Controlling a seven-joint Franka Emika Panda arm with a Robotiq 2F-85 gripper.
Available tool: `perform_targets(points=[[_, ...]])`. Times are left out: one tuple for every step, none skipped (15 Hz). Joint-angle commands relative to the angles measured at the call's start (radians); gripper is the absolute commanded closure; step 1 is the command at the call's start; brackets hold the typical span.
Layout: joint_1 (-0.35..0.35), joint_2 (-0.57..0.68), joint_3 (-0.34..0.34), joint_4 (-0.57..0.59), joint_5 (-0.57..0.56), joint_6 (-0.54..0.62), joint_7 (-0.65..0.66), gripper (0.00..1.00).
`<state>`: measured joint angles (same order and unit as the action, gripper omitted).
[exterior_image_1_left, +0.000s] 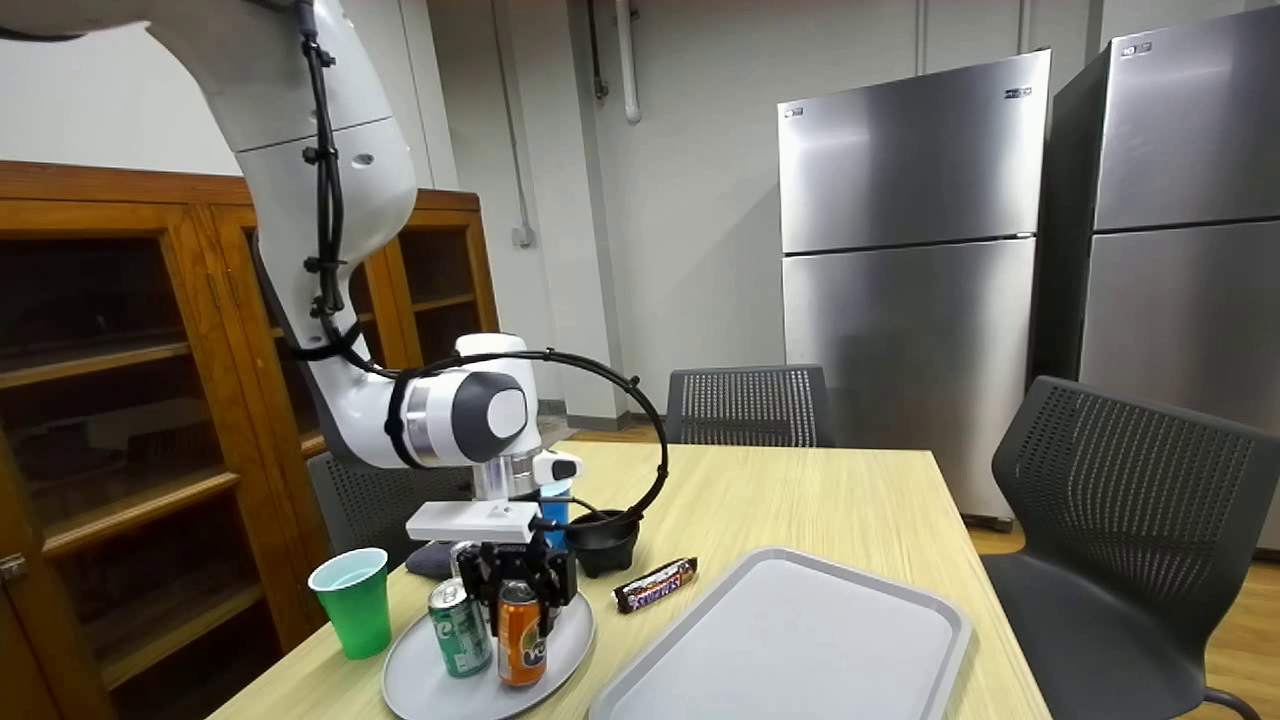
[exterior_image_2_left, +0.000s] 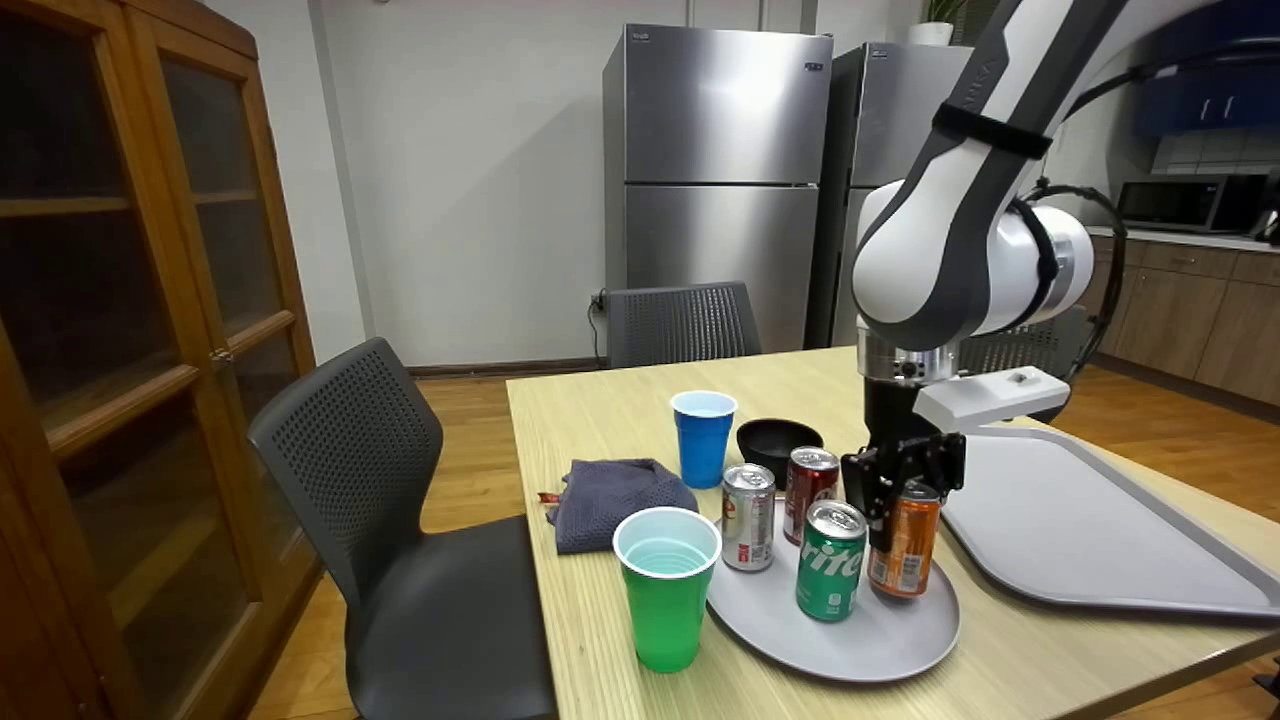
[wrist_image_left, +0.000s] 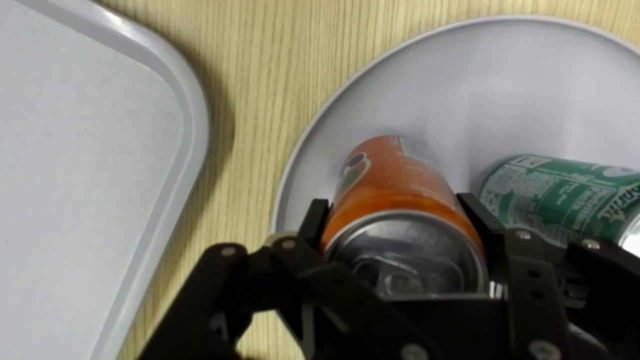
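Hand (wrist_image_left: 395, 215) closed part-way, gripping orange can (exterior_image_2_left: 906, 550) both sides! Can at plate (exterior_image_2_left: 870, 655), joined by 3 more: green can (exterior_image_2_left: 830, 570), silver can (exterior_image_2_left: 747, 522), red can (exterior_image_2_left: 806, 490). Tray (wrist_image_left: 80, 175) just beside.

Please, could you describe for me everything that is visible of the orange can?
The orange can looks like metal, with a printed orange side and a bare silver top carrying a pull tab. It is about upright at the plate, near its edge, beside the green can but apart from it. The gripper holds it between two fingers. Whether its base touches the plate I cannot tell.
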<state>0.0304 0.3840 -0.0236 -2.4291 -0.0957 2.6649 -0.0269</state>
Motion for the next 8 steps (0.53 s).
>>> perform_targets(points=[[0.005, -0.003, 0.000, 0.013, -0.020, -0.007, -0.004, 0.59], [0.006, -0.003, -0.001, 0.013, -0.021, -0.008, -0.004, 0.59], [0.006, -0.005, -0.001, 0.012, -0.021, -0.007, -0.003, 0.09], [0.005, -0.007, -0.001, 0.012, -0.020, -0.007, -0.003, 0.08], [0.002, -0.013, 0.001, 0.011, -0.016, -0.007, -0.006, 0.03], [0.000, -0.018, 0.002, 0.011, -0.014, -0.006, -0.008, 0.00], [-0.003, -0.025, 0.004, 0.011, -0.009, -0.004, -0.012, 0.00], [-0.005, -0.030, 0.005, 0.013, -0.007, -0.003, -0.013, 0.00]])
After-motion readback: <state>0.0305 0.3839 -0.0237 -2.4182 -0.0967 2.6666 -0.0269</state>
